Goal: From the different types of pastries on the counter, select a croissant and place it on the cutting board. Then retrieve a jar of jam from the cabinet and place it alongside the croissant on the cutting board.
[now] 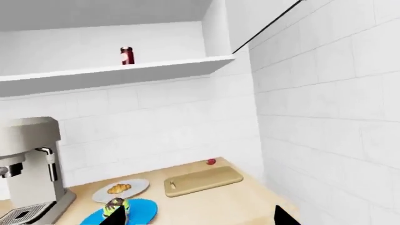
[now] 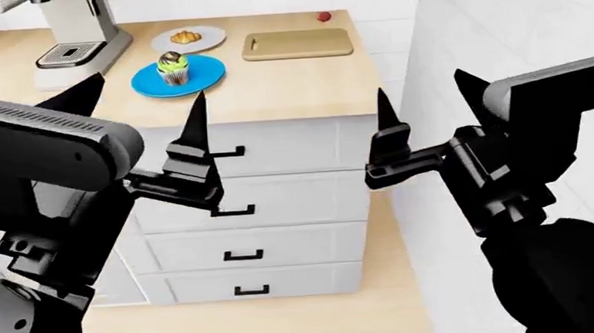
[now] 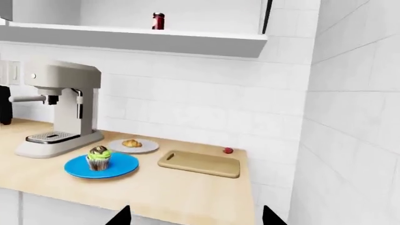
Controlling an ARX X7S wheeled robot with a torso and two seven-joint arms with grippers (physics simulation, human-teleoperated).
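Note:
A small golden croissant point(image 2: 185, 38) lies on a round grey plate point(image 2: 206, 40) at the back of the counter point(image 2: 271, 91). Just to its right lies the bare cutting board point(image 2: 298, 44), its slot handle toward the plate. A cupcake point(image 2: 173, 67) stands on a blue plate point(image 2: 209, 75). The jar of jam point(image 1: 127, 56) stands high on the open cabinet shelf point(image 1: 156, 68). My left gripper point(image 2: 146, 94) and right gripper point(image 2: 421, 88) hang open and hold nothing, in front of the drawers, short of the counter's front edge.
A coffee machine point(image 2: 77, 29) stands at the counter's back left. A small red strawberry point(image 2: 323, 16) lies behind the board. A white tiled wall point(image 2: 494, 15) closes the counter's right end. Pale drawers point(image 2: 281, 252) with black handles sit below.

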